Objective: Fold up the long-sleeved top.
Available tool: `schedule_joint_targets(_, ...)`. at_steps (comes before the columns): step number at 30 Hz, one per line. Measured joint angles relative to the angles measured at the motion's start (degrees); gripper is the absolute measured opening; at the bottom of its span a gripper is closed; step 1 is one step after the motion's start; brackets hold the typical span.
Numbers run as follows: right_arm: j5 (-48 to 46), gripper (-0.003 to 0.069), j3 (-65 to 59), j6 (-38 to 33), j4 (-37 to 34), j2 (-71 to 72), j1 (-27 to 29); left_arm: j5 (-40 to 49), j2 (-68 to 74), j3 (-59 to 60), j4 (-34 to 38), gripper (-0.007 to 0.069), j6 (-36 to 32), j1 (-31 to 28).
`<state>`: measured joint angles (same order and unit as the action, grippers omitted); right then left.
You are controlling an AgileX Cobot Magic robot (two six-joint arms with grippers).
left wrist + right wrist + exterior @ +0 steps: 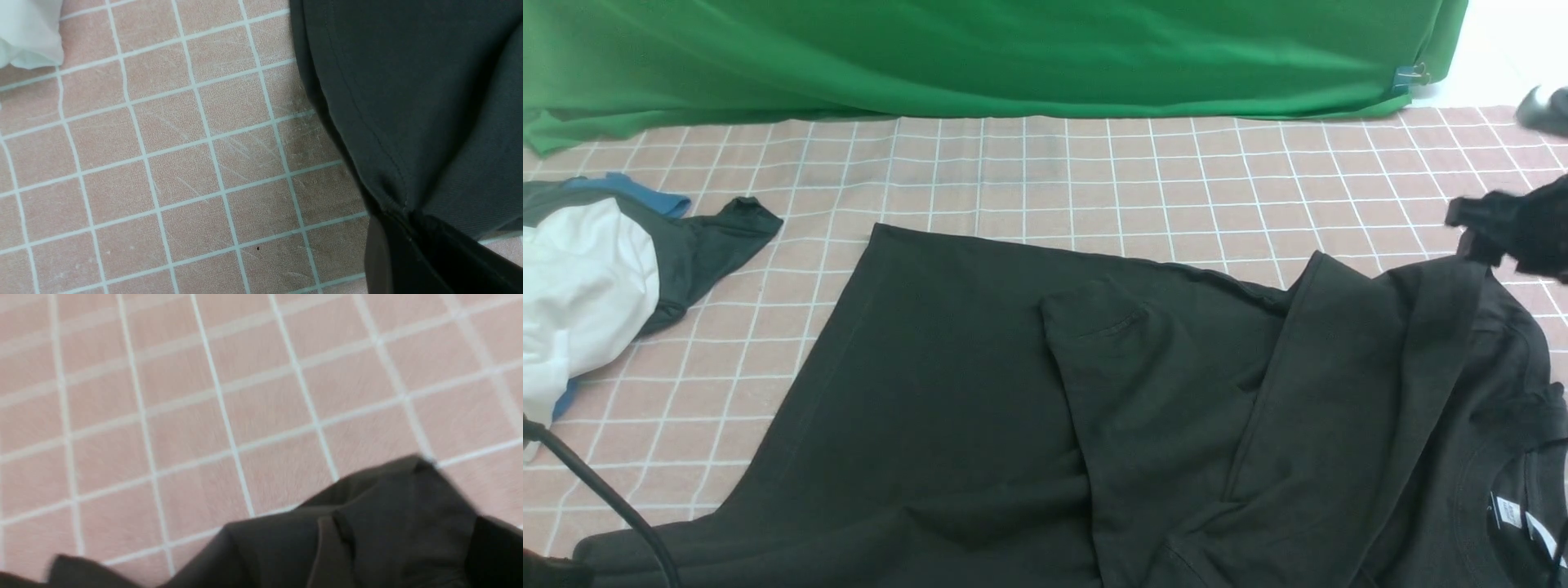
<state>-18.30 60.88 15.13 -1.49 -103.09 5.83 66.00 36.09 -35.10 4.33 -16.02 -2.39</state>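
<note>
Closest to the lens, along the bottom edge of the front view, lies the large plain black knit long-sleeved top point(947, 392). It fills the lower middle and lower right of the frame, spread on a pink tablecloth with a white grid point(1094, 171). Its round neckline with a small white label point(1507, 514) sits in the lower right corner. A broad folded band of the same cloth runs diagonally from the right edge down toward the bottom centre, lying over the body.

On my left wrist feed, the left gripper point(398, 220) has its dark fingers pressed together on the stitched hem of the top, and the cloth puckers where they pinch it. A thin black cable point(605, 498) curves through the lower left corner of the front view.

At the right edge of the front view, the right gripper point(1503, 224) is a motion-blurred black shape at the upper end of the folded band. Its jaws are part open, but I cannot tell whether any cloth is between them. Its wrist feed is smeared and shows only dark cloth over the grid.

At the left edge, a crumpled white garment point(580, 294) lies on a smaller dark cloth with blue trim point(711, 245), well apart from the top. A green fabric backdrop point(980, 57) hangs across the top of the frame.
</note>
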Motion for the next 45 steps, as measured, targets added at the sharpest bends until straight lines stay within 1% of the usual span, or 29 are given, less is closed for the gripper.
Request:
schedule_joint_targets(6, -0.69, 0.045, 2.41, -0.8, -1.36, -5.12, 0.19, 0.07, 0.0, 0.0, 0.0, 0.0035, 0.0, 0.0)
schedule_joint_targets(12, 1.42, 0.0369, 2.87, -8.38, -9.54, -6.0, 0.19, 0.3, 0.0, 0.0, -0.43, 0.0035, -0.02, 0.0)
schedule_joint_targets(18, 2.93, 0.0343, 2.87, -11.47, -11.73, -6.0, 0.19, -0.2, 0.0, 0.0, -0.43, 0.0035, -0.02, 0.0)
schedule_joint_targets(21, 4.67, 0.0283, 2.87, -14.19, -11.93, -6.0, 0.19, -0.39, 0.0, 0.0, -0.43, 0.0035, -0.02, 0.0)
schedule_joint_targets(24, 6.99, 0.0172, 2.87, -16.51, -12.0, -6.0, 0.19, -0.39, 0.0, 0.0, -0.43, 0.0035, -0.02, 0.0)
schedule_joint_targets(26, 7.46, 0.013, 2.87, -17.34, -12.0, -6.0, 0.19, -0.39, 0.0, 0.0, -0.43, 0.0035, -0.02, 0.0)
schedule_joint_targets(27, 8.05, 0.0071, 2.87, -18.45, -12.0, -6.0, 0.19, -0.39, 0.0, 0.0, -0.43, 0.0035, -0.02, 0.0)
schedule_joint_targets(29, 8.6, 0.0048, 2.87, -20.4, -12.0, -6.0, 0.27, -0.39, 0.0, 0.0, -0.43, 0.0035, -0.02, 0.0)
schedule_joint_targets(34, 8.76, 0.0046, 2.87, -22.29, -12.0, -6.0, 1.86, 0.32, 0.0, 0.0, -0.43, 0.0035, -0.18, 0.0)
schedule_joint_targets(35, 8.34, 0.0046, 2.87, -22.28, -12.02, -6.0, 3.08, 0.59, 0.0, 0.0, -0.43, 0.0035, -0.18, 0.0)
schedule_joint_targets(38, 7.32, 0.0046, 2.87, -21.89, -12.13, -6.0, 5.98, 0.96, 0.0, 0.0, -0.43, 0.0035, -0.18, 0.0)
schedule_joint_targets(42, 6.95, 0.0048, 2.87, -19.97, -12.13, -6.0, 6.77, 0.96, 0.0, 0.0, -0.43, 0.0035, -0.18, 0.0)
schedule_joint_targets(44, 6.57, 0.0071, 2.87, -19.21, -12.13, -6.0, 6.63, 0.96, 0.0, 0.0, -0.38, 0.0035, -0.18, 0.0)
schedule_joint_targets(45, 5.73, 0.0119, 2.87, -19.16, -12.13, -6.0, 6.5, 0.91, 0.0, 0.0, -0.38, 0.0035, -0.18, 0.0)
